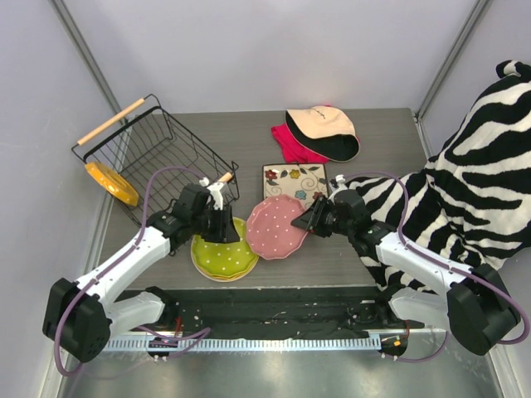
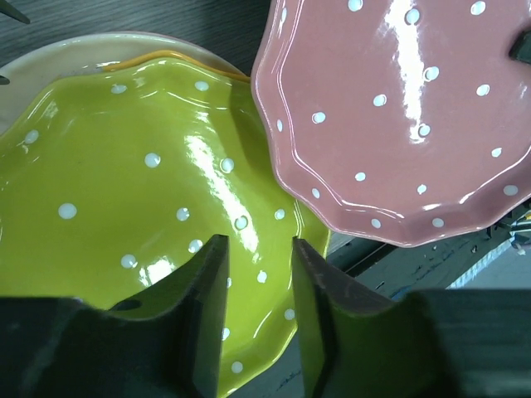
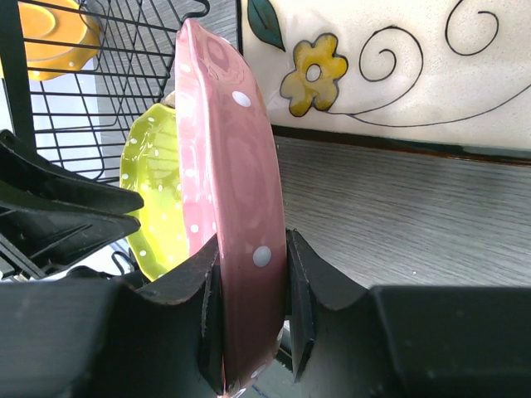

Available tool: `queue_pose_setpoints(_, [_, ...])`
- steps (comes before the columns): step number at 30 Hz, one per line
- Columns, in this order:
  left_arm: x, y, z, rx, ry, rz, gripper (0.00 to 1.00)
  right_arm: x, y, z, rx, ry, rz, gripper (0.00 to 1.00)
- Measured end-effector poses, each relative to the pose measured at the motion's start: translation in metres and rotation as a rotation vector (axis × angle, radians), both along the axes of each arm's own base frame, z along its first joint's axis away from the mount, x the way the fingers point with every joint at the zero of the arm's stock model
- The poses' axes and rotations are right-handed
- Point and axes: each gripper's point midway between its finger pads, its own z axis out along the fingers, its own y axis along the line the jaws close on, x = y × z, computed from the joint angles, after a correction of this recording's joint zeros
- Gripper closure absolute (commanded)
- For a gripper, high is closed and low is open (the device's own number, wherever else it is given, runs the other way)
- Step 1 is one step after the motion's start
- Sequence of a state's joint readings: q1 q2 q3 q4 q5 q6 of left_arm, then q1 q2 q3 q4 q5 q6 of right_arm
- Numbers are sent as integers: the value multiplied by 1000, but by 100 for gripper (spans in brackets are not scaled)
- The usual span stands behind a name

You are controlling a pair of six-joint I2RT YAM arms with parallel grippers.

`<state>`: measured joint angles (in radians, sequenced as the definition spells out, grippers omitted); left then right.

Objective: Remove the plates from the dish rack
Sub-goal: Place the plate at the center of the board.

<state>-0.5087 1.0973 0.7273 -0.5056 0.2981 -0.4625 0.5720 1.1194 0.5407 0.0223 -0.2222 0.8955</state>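
Looks like the unloading is nearly done: the right claw (image 1: 309, 220) is clamped on the rim of the pink plate (image 1: 278, 225), out of the dish rack (image 1: 158, 149) and low over the surface (image 1: 382, 141) with its edge overlapping the green plate (image 1: 226, 257). The left claw (image 2: 253, 249) hangs over the green one, jaws partway apart, holding nothing. Next I'd guess pink gets set down and a claw reaches into the rack for the orange plate (image 1: 112, 184). Count: six plates (orange in the rack; pink, green, another orange and a cream one (image 2: 58, 60) under the green and the square flowered one (image 1: 294, 181) out), one rack, two claws.
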Motion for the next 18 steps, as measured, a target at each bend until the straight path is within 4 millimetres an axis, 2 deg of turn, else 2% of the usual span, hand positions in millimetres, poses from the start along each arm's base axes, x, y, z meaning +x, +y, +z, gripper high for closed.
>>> queue_pose_setpoints(5, [-4,-3,7,-21,-21,-25,44,0,1,1,4,-5,2,99])
queue_pose_setpoints(8, [-5,-6,23,-49,-76,-51,37,0,1,2,7,-3,4,99])
queue_pose_setpoints(11, [2,-7,53,-78,-172,-58,30,-1,1,2,11,-2,5,99])
queue_pose_setpoints(15, [24,-9,111,-103,-338,-39,27,-2,4,6,29,1,8,99])
queue_pose_setpoints(18, [41,-4,146,-109,-428,-7,24,-4,9,9,43,-1,18,99])
